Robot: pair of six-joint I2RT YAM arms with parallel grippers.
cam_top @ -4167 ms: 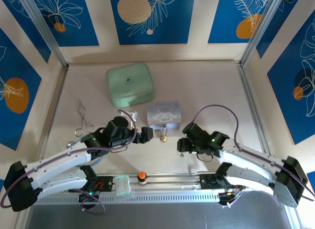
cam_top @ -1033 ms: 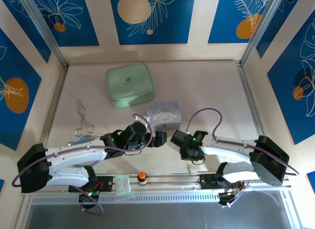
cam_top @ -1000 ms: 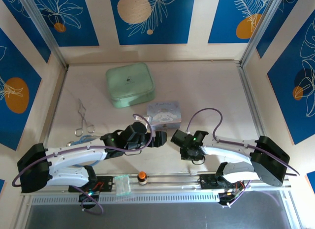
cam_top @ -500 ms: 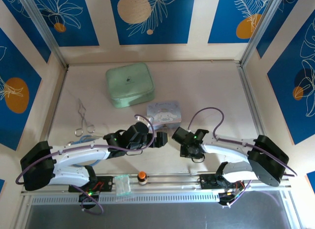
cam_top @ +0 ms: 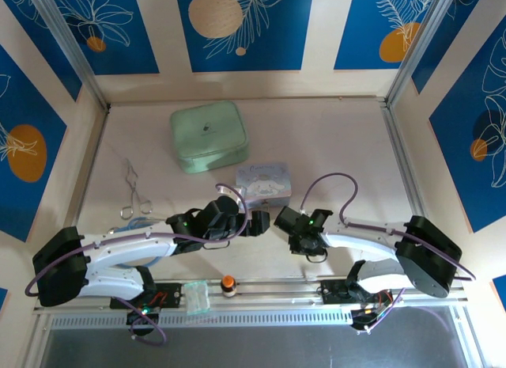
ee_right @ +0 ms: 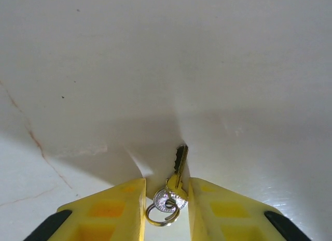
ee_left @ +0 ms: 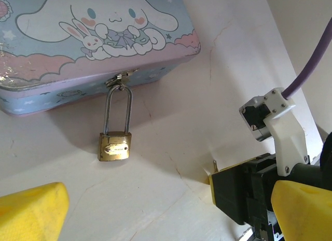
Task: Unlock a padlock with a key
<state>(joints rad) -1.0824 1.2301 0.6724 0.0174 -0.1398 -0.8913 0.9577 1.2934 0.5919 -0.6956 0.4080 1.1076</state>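
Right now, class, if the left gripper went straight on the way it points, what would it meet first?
Probably the bare table beside the padlock, short of the cartoon tin; depth is unclear.

The top external camera looks down from above and behind the arm bases, over the whole table (cam_top: 340, 146), with the left gripper (cam_top: 259, 223) and right gripper (cam_top: 280, 218) facing each other mid-frame. The left wrist camera rides behind its yellow fingers (ee_left: 31, 212), low and close, looking ahead at the padlock (ee_left: 114, 146) on the cartoon tin (ee_left: 78, 49), with the right gripper ahead to its right. The right wrist camera peers steeply down between its fingers, very near the table, at the key (ee_right: 179, 163). Both wrist views share the table between the grippers.
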